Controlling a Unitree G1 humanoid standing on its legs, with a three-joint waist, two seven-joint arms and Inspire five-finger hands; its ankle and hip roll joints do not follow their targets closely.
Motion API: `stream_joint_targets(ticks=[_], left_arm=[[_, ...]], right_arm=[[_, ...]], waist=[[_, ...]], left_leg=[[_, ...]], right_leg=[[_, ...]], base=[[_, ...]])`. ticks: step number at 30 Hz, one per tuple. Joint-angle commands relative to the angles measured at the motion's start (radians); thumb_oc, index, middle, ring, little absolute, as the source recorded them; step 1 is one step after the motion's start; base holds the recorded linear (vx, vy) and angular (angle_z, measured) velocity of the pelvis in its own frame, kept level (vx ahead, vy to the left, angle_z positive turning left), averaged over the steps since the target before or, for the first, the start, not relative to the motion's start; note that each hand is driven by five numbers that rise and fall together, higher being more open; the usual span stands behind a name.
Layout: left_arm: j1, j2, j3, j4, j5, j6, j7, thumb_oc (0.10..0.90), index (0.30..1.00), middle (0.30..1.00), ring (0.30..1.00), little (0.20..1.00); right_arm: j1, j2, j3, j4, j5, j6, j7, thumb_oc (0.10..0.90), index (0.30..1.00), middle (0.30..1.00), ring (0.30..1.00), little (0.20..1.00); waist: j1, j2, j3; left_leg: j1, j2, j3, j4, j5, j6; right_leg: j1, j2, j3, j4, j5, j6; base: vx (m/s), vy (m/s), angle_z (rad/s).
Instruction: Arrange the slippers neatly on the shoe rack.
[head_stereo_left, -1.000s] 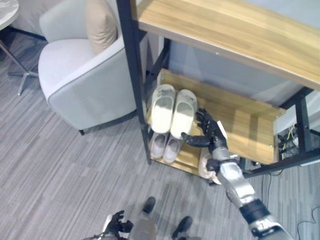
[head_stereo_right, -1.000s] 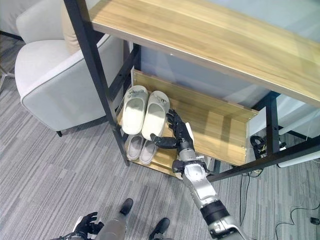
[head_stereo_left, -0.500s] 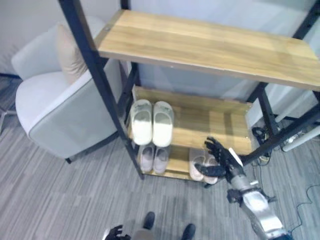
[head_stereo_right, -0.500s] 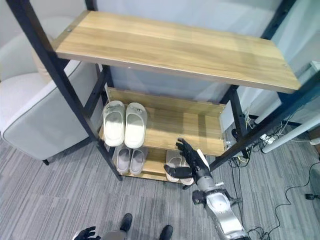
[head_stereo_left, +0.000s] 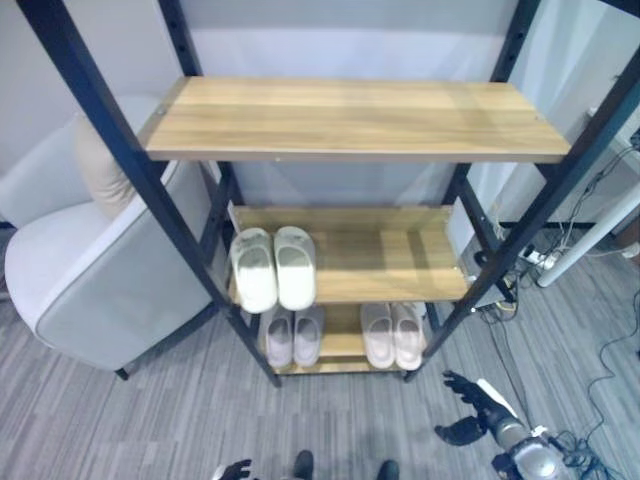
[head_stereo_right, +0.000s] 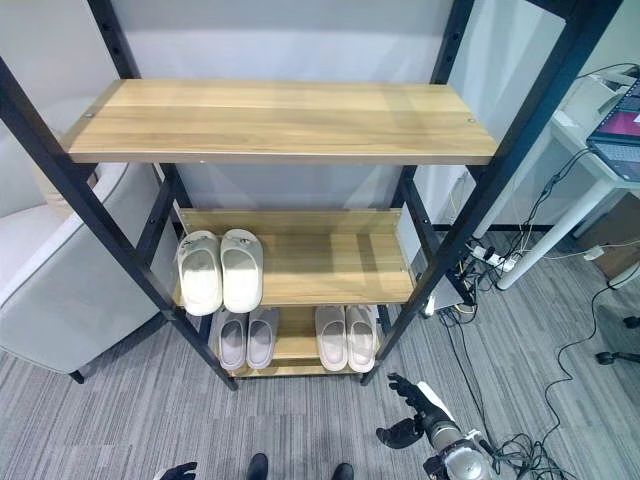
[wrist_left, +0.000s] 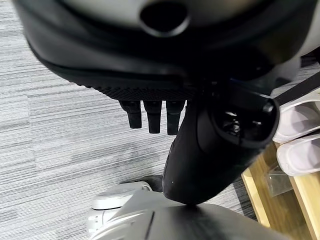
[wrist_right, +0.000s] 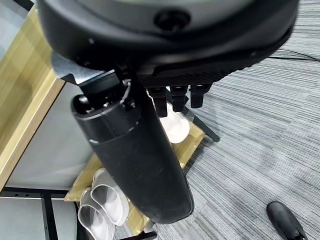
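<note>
The black-framed shoe rack (head_stereo_left: 390, 255) has wooden shelves. A cream pair of slippers (head_stereo_left: 272, 267) stands side by side at the left of the middle shelf. On the bottom shelf a grey pair (head_stereo_left: 293, 335) stands at the left and a pale pink pair (head_stereo_left: 392, 334) at the right. My right hand (head_stereo_left: 475, 400) hangs open and empty over the carpet, in front of the rack's right post. In the right wrist view the pale slippers (wrist_right: 175, 125) show past its fingers (wrist_right: 180, 95). My left hand (head_stereo_left: 235, 470) stays low at the near edge, relaxed and empty.
A grey armchair (head_stereo_left: 80, 290) with a beige cushion (head_stereo_left: 100, 175) stands left of the rack. The top shelf (head_stereo_left: 350, 120) is bare. Cables and a power strip (head_stereo_left: 540, 260) lie on the floor at the right, by a white table leg (head_stereo_left: 590, 240).
The camera has pulled back and up. My right hand has drawn away from the middle shelf to the floor in front; the pale pink pair stands free on the bottom shelf.
</note>
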Motion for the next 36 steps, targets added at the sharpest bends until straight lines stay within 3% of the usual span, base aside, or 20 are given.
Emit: stream_joint_targets(ticks=[1,8,12,14,15,16,17,20,24,29,31,34,36], left_arm=[[-0.088,-0.056,-0.053,0.031,0.046,-0.041,-0.032,0.800,0.900,0.900,0.900,0.900],[-0.113,-0.042,-0.071,0.031,0.057,-0.040,-0.018,0.800,0.900,0.900,0.900,0.900],[-0.131,-0.042,-0.075,0.029,0.056,-0.046,-0.014,0.800,0.900,0.900,0.900,0.900],[-0.138,-0.043,-0.076,0.033,0.061,-0.047,-0.012,0.800,0.900,0.900,0.900,0.900],[-0.143,-0.042,-0.075,0.039,0.069,-0.046,-0.012,0.800,0.900,0.900,0.900,0.900],[-0.143,-0.042,-0.074,0.039,0.069,-0.046,-0.012,0.800,0.900,0.900,0.900,0.900],[-0.148,-0.044,-0.070,0.044,0.079,-0.045,-0.010,0.800,0.900,0.900,0.900,0.900],[-0.157,-0.048,-0.075,0.043,0.090,-0.046,-0.009,0.800,0.900,0.900,0.900,0.900],[-0.161,-0.057,-0.095,0.032,0.110,-0.047,-0.009,0.800,0.900,0.900,0.900,0.900],[-0.172,-0.050,-0.108,0.036,0.136,-0.052,-0.008,0.800,0.900,0.900,0.900,0.900],[-0.169,-0.045,-0.104,0.040,0.135,-0.051,-0.008,0.800,0.900,0.900,0.900,0.900],[-0.169,-0.025,-0.088,0.049,0.136,-0.046,-0.006,0.800,0.900,0.900,0.900,0.900],[-0.178,-0.005,-0.096,0.050,0.143,-0.046,-0.005,0.800,0.900,0.900,0.900,0.900]], right_arm=[[-0.120,0.033,0.063,0.183,-0.049,0.018,-0.089,0.800,0.900,0.900,0.900,0.900],[-0.173,0.114,0.068,0.464,-0.017,0.044,-0.130,0.800,0.900,0.900,0.900,0.900],[-0.192,0.113,0.075,0.493,-0.015,0.044,-0.138,0.800,0.900,0.900,0.900,0.900],[-0.197,0.110,0.080,0.501,-0.024,0.047,-0.141,0.800,0.900,0.900,0.900,0.900],[-0.207,0.107,0.079,0.509,-0.026,0.053,-0.143,0.800,0.900,0.900,0.900,0.900],[-0.207,0.107,0.079,0.509,-0.026,0.053,-0.143,0.800,0.900,0.900,0.900,0.900],[-0.210,0.106,0.076,0.516,-0.028,0.055,-0.142,0.800,0.900,0.900,0.900,0.900],[-0.206,0.111,0.075,0.532,-0.036,0.061,-0.137,0.800,0.900,0.900,0.900,0.900],[-0.199,0.121,0.069,0.546,-0.044,0.069,-0.132,0.800,0.900,0.900,0.900,0.900],[-0.210,0.149,0.085,0.538,-0.072,0.078,-0.134,0.800,0.900,0.900,0.900,0.900],[-0.214,0.158,0.088,0.532,-0.075,0.080,-0.135,0.800,0.900,0.900,0.900,0.900],[-0.235,0.172,0.098,0.525,-0.094,0.087,-0.133,0.800,0.900,0.900,0.900,0.900],[-0.238,0.178,0.105,0.522,-0.087,0.086,-0.129,0.800,0.900,0.900,0.900,0.900]], waist=[[0.024,-0.002,-0.007],[0.056,0.013,0.022],[0.067,0.007,0.056],[0.059,-0.013,0.068],[0.044,-0.032,0.072],[0.044,-0.031,0.072],[0.023,-0.044,0.067],[-0.004,-0.051,0.057],[-0.036,-0.035,0.043],[-0.034,-0.035,0.057],[-0.030,-0.037,0.059],[-0.027,-0.033,0.075],[-0.029,-0.025,0.083]], left_leg=[[-0.021,0.026,0.051,-0.012,-0.004,-0.056],[-0.071,0.051,0.013,-0.008,0.050,-0.076],[-0.108,0.043,-0.004,0.029,0.060,-0.083],[-0.110,0.028,0.006,0.097,0.002,-0.063],[-0.106,0.018,0.024,0.174,-0.063,-0.050],[-0.110,0.019,0.024,0.182,-0.070,-0.050],[-0.082,0.020,0.057,0.232,-0.128,-0.044],[-0.030,0.027,0.089,0.287,-0.202,-0.042],[0.045,0.026,0.126,0.222,-0.232,-0.031],[0.083,-0.034,0.071,0.106,-0.229,0.003],[0.091,-0.043,0.063,0.079,-0.219,0.012],[0.095,-0.053,0.047,0.037,-0.187,0.035],[0.064,-0.066,0.031,0.045,-0.161,0.060]], right_leg=[[0.069,0.011,-0.002,0.018,-0.140,0.044],[0.061,0.050,0.024,0.004,-0.161,0.026],[0.049,0.040,0.024,0.004,-0.144,0.024],[0.021,0.016,0.018,0.004,-0.114,0.025],[-0.005,-0.009,0.013,0.004,-0.090,0.027],[-0.005,-0.008,0.014,0.004,-0.090,0.028],[-0.031,-0.028,0.011,0.004,-0.077,0.031],[-0.052,-0.047,-0.002,0.004,-0.061,0.035],[-0.064,-0.051,-0.027,0.004,-0.034,0.045],[-0.127,-0.084,-0.024,0.040,0.031,0.075],[-0.139,-0.090,-0.020,0.058,0.029,0.080],[-0.184,-0.101,0.035,0.146,0.016,0.104],[-0.183,-0.054,0.181,0.241,-0.050,0.101]], base=[[-0.09,-0.094,0.02],[-0.11,-0.086,0.04],[-0.19,-0.048,0.06],[-0.23,-0.035,0.12],[-0.22,-0.021,0.08],[-0.25,0.017,0.13],[-0.11,0.024,0.21],[-0.11,0.069,0.24],[-0.02,0.091,0.27],[-0.06,0.155,0.18],[-0.06,0.115,-0.05],[-0.11,0.119,-0.04],[-0.19,0.126,-0.17]])
